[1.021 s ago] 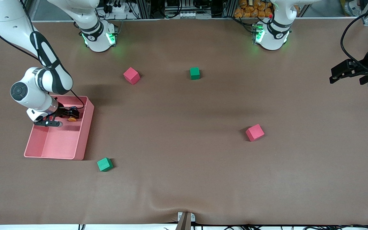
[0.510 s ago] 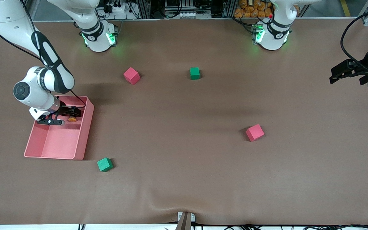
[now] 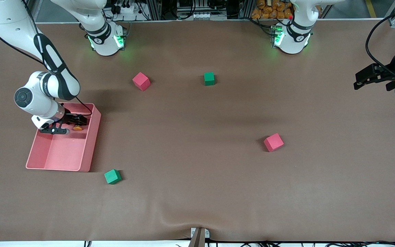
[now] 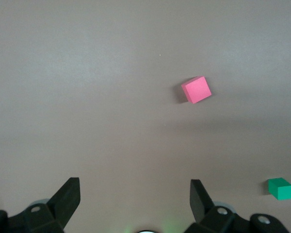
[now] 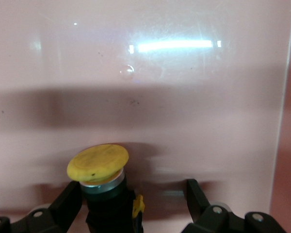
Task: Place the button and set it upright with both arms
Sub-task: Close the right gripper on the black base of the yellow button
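Two red cubes (image 3: 141, 81) (image 3: 273, 142), two green cubes (image 3: 209, 78) (image 3: 112, 176), one pink tray (image 3: 84, 154) and one button (image 3: 78, 128) sit on the table (image 3: 197, 192). The right tool (image 3: 75, 120) is low in the tray, fingers apart; the button lies on its side between them, against one finger (image 5: 70, 201), orange cap sideways; the left tool (image 3: 362, 79) waits above the table's left-arm end, fingers spread, holding nothing.
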Robot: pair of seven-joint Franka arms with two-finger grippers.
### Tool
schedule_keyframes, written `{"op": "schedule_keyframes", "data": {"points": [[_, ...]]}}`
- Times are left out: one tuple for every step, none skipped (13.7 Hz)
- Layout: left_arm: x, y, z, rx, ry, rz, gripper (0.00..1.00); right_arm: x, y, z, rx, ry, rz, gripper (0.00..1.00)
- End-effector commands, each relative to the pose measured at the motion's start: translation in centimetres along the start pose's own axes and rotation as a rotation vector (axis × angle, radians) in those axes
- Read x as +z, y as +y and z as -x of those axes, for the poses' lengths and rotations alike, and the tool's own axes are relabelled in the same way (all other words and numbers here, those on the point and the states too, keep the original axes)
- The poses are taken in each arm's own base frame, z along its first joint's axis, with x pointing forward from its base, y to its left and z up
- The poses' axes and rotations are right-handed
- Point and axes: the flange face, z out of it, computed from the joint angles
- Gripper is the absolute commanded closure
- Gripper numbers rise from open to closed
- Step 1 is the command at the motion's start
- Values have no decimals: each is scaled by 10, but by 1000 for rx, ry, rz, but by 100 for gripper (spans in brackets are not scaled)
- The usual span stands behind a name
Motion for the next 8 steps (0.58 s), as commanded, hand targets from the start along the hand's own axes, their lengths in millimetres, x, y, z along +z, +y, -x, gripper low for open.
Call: {"op": "schedule_keyframes", "data": {"points": [[-5,-2,1,14,-5,18,0,7,-2,12,-22,-11,0,70],[-5,-2,1,12,-5,19,0,7,-2,12,-22,-11,0,73],[-5,-2,1,14,-5,18,0,6,-2,12,-24,-11,0,76],[-5,-2,1,15,-5,18,0,6,-2,12,-24,-10,0,80],[-5,-2,1,15,-5,18,0,6,-2,12,-24,-10,0,81],[-5,-2,1,14,-5,18,0,6,-2,11,-24,-8,0,86],[-5,-2,1,14,-5,19,0,6,-3,11,-27,-8,0,96],[-5,-2,1,14,-5,19,0,4,-3,10,-27,-5,1,100]]}}
